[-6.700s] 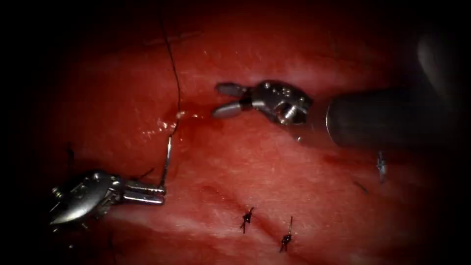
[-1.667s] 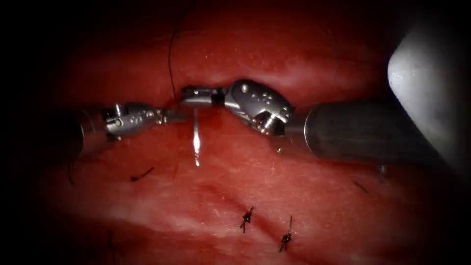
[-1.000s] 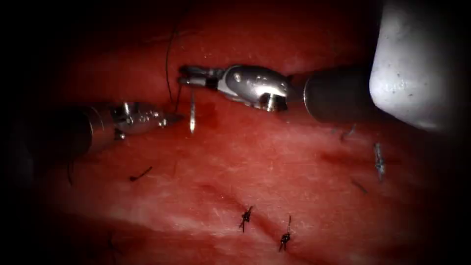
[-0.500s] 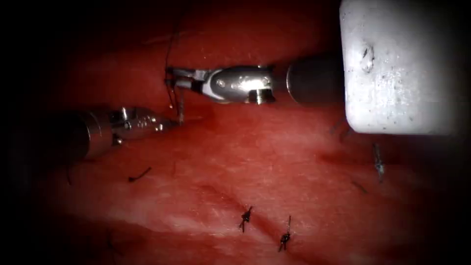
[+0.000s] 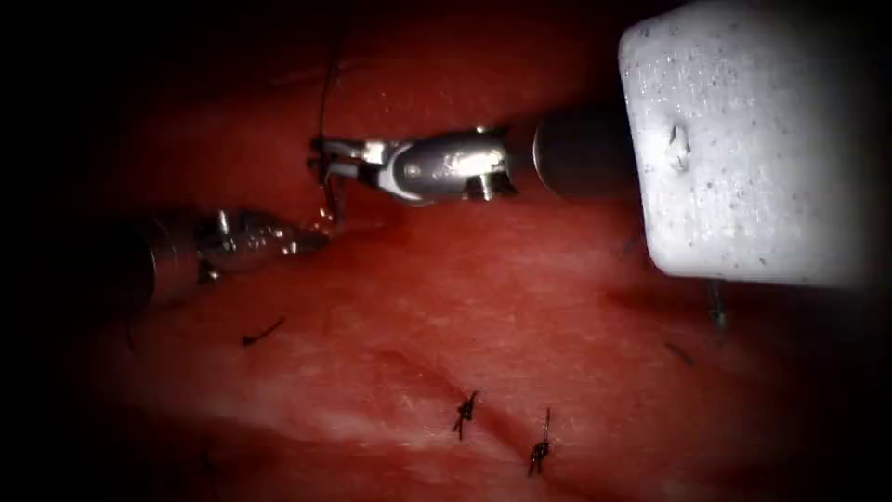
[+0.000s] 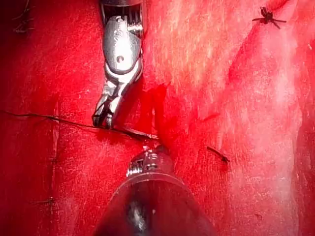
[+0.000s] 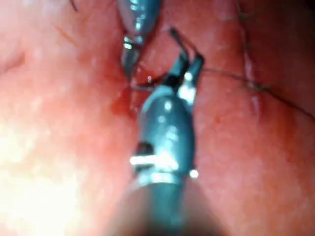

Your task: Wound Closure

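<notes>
We see the right tool (image 5: 325, 160) reaching in from three o'clock, its jaws clamped on the needle (image 5: 333, 197) near its upper end; the needle hangs downward from them, its lower tip at the wet surface of the tissue (image 5: 520, 307), though we cannot tell whether it has entered. The thread (image 5: 324, 93) rises toward twelve o'clock from the jaws. The left tool (image 5: 311, 240) lies at nine o'clock, its tip just beside the needle's lower end. Two knotted stitches (image 5: 466, 414) sit toward six o'clock, and a short cut end of thread (image 5: 263, 332) lies at seven o'clock.

Red tissue (image 5: 483, 307), black thread (image 6: 44, 118), silvery right tool (image 5: 321, 163).
</notes>
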Robot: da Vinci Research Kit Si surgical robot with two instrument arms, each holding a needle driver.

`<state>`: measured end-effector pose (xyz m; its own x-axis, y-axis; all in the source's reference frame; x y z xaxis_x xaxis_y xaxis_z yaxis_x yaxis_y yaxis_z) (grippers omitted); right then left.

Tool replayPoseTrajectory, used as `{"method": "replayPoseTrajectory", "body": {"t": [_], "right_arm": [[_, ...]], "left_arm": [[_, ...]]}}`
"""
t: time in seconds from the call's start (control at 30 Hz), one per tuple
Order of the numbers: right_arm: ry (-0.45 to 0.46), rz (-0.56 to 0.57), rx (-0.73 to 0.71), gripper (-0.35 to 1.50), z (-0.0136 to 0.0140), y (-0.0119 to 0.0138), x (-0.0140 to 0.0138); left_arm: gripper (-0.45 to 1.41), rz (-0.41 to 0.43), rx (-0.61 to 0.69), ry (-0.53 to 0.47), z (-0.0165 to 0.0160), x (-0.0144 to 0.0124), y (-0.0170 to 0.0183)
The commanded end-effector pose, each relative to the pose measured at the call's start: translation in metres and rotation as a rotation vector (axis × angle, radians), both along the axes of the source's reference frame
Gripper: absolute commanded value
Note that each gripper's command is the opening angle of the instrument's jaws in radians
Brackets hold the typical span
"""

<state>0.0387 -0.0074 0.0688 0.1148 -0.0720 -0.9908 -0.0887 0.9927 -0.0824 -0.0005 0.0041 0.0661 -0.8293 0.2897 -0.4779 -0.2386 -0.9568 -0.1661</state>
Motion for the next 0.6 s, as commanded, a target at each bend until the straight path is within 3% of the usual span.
{"method": "replayPoseTrajectory", "body": {"t": [0.03,0.3,0.6], "right_arm": [[0.001,-0.002,0.001,-0.35,0.0006,-0.0009,0.0006],[-0.011,-0.004,-0.008,-0.35,0.0009,-0.0012,0.0007],[-0.020,0.013,0.015,-0.35,0.0010,-0.0011,0.0005]], "left_arm": [[-0.45,0.005,-0.003,-0.001,0.0006,-0.0005,0.0000],[-0.45,0.014,-0.018,-0.013,-0.0019,-0.0004,-0.0003],[-0.45,0.001,-0.069,-0.043,-0.0063,-0.0028,-0.0025]]}}
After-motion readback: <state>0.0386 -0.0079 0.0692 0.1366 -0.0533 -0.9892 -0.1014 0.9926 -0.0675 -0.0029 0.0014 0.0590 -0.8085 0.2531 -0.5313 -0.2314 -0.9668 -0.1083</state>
